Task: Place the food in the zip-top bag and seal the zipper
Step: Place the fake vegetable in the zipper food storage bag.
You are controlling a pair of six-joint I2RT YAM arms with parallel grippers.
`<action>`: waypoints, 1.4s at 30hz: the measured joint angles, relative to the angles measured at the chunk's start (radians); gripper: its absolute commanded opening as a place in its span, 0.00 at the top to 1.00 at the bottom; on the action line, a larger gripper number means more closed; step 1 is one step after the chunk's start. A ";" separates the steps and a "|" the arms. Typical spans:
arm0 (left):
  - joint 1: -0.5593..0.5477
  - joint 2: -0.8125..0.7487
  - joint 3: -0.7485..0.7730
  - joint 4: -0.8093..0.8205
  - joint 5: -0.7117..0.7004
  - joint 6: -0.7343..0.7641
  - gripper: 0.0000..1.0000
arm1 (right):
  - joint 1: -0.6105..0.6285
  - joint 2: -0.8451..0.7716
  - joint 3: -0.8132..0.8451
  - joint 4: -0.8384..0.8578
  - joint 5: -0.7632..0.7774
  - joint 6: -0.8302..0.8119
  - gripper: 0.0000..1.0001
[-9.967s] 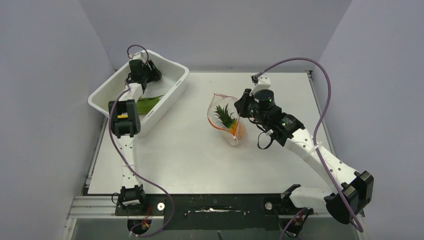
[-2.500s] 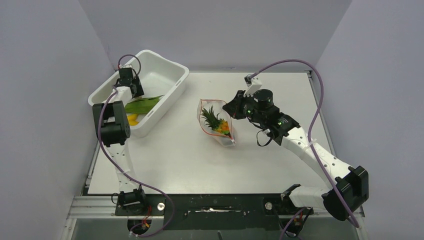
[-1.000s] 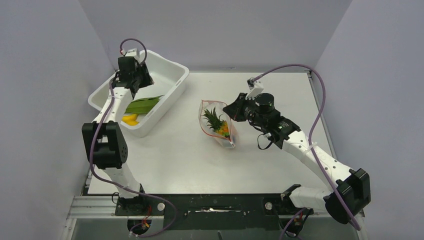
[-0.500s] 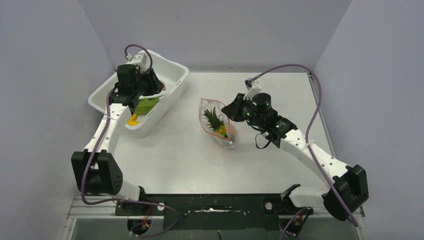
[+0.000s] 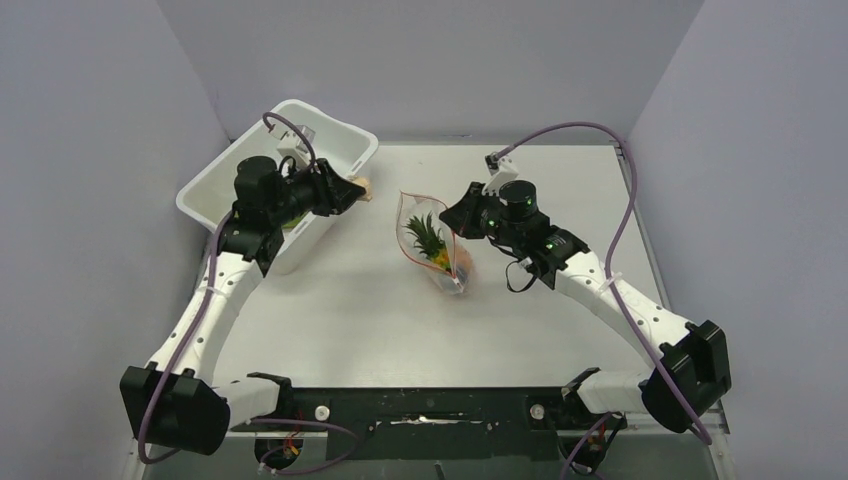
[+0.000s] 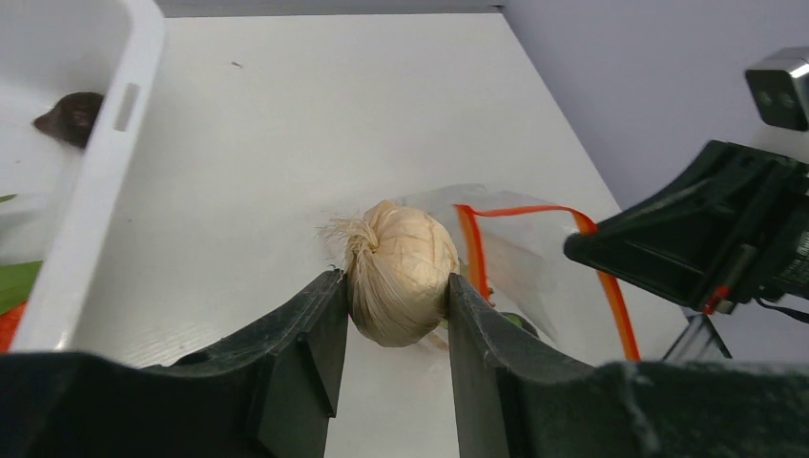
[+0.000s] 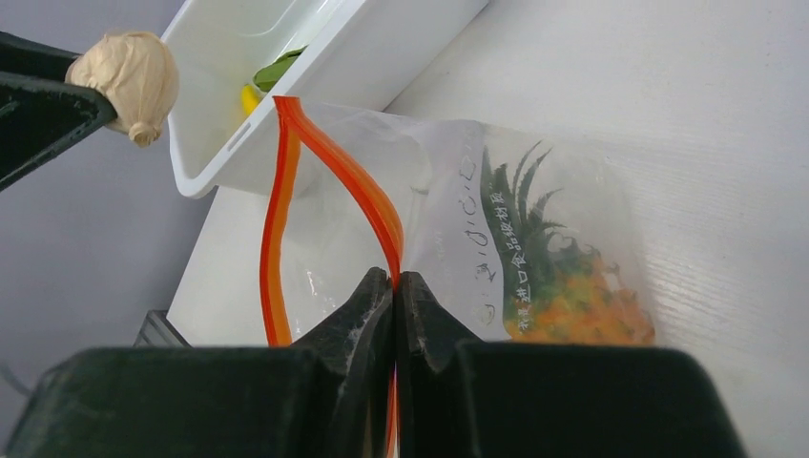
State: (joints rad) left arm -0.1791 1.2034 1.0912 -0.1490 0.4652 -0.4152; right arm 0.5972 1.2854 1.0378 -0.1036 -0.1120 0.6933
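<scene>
My left gripper (image 5: pixel 352 190) is shut on a beige garlic bulb (image 5: pixel 366 188), held in the air between the tub and the bag; the bulb (image 6: pixel 401 272) sits squarely between the two fingers. The zip-top bag (image 5: pixel 436 250) stands on the table with its mouth open toward the left. A pineapple (image 5: pixel 430 240) is printed on it, and also shows in the right wrist view (image 7: pixel 563 286). My right gripper (image 5: pixel 452 217) is shut on the red zipper (image 7: pixel 353 186) at the mouth's right edge and holds it up.
The white tub (image 5: pixel 335 128) stands at the back left, close behind my left gripper. It holds a green leafy piece (image 7: pixel 277 67), a yellow piece (image 7: pixel 250 95) and a dark brown piece (image 6: pixel 72 114). Grey walls close in on both sides.
My left gripper has come up out of the tub with the garlic bulb and moved right toward the bag's mouth. My right gripper kept hold of the zipper, shifting slightly left.
</scene>
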 measured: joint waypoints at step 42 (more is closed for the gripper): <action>-0.390 0.122 0.070 -0.129 -0.060 0.043 0.33 | 0.001 -0.044 -0.014 -0.002 -0.007 0.058 1.00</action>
State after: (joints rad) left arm -0.5694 1.3258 1.1610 -0.2783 0.4057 -0.3725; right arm 0.5983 1.2415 1.0241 -0.1051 -0.1188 0.7509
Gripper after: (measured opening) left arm 0.660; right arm 0.033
